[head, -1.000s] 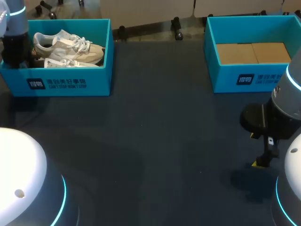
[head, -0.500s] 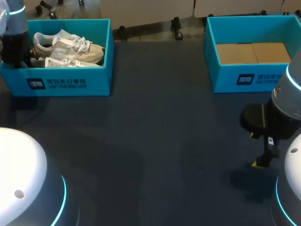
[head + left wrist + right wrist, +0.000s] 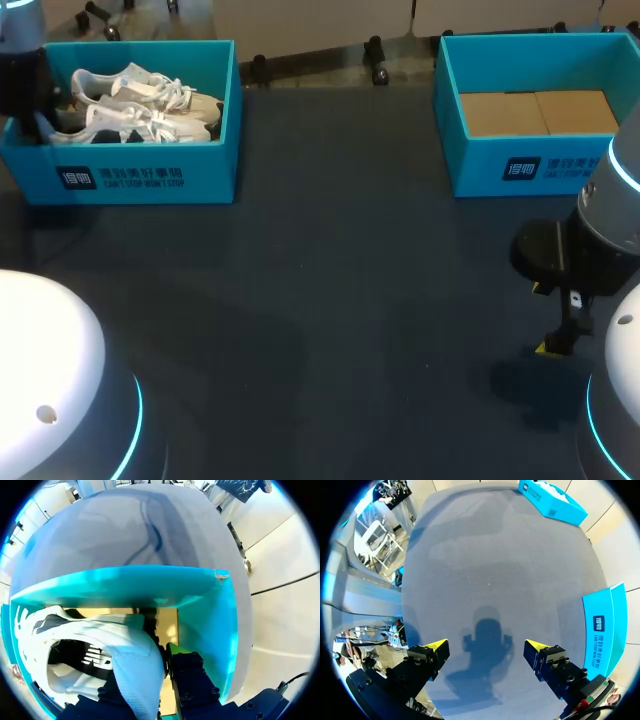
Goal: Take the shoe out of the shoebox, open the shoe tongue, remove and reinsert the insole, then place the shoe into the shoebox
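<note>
From above, the left arm (image 3: 20, 80) reaches into the near end of the teal shoebox (image 3: 150, 175) at the table's (image 3: 330, 280) far left, where 2 white shoes lie side by side. The shoe (image 3: 125, 122) nearer the front wall is the one at its tip, and the second shoe (image 3: 140, 88) lies behind it. The other shoebox (image 3: 520, 165) stands far right, and the right arm (image 3: 600, 240) hangs low over bare table, well apart from both boxes. From the left wrist, the left tool (image 3: 147, 665) looks clamped on the shoe's heel. 1 yellow-tipped finger presses its side while the other is hidden under the fabric, and the shoe is inside the box walls. From the right wrist, the right tool (image 3: 484, 647) holds its fingers wide apart with nothing between them. The hold is on soft heel material only, so the shoe may sag or slip free as it is lifted. Its toe or laces could also snag the second shoe or the box wall and drag the light box along.
</note>
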Available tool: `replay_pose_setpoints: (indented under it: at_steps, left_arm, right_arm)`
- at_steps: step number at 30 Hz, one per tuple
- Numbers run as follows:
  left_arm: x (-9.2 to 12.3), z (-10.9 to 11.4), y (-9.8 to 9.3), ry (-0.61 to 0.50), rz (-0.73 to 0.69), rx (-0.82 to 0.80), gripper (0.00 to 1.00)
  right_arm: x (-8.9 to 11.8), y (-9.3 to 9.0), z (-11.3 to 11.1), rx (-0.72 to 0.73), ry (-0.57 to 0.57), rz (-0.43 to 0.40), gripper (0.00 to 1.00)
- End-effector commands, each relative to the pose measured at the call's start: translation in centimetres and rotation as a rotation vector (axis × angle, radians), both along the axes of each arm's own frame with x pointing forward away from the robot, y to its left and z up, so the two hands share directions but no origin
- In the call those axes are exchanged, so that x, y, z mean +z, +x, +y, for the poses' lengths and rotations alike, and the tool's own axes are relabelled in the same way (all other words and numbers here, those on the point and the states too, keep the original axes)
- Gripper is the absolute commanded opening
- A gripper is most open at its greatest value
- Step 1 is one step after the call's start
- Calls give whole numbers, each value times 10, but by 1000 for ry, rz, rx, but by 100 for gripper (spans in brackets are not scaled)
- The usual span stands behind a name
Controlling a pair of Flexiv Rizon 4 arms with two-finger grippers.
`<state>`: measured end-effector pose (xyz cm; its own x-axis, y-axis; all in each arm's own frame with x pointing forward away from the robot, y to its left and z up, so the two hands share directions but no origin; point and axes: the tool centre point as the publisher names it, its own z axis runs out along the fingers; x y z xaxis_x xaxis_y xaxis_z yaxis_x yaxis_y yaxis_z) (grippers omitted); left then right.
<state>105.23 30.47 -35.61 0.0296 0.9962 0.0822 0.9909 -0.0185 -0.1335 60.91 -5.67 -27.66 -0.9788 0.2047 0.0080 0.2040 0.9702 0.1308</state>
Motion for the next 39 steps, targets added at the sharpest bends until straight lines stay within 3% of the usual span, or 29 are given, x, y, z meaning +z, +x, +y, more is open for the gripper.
replay_pose_setpoints:
  at_steps: [1, 12, 22, 30, 39]
  left_arm:
    - [5, -4, 9, 13, 16, 10, 0]
    - [23, 4, 26, 19, 8, 56, 0]
    - [65, 14, 24, -8, -14, 60, 0]
    - [105, 12, 12, -12, -44, 48, 0]
    - [158, 8, -20, -1, -105, 31, 0]
  right_arm:
    - [-1, -2, -1, 0, 1, -4, 100]
    - [-1, -2, -1, 0, 1, -4, 100]
    - [-1, -2, -1, 0, 1, -4, 100]
    - [-1, -2, -1, 0, 1, -4, 100]
    - [-1, -2, -1, 0, 1, -4, 100]
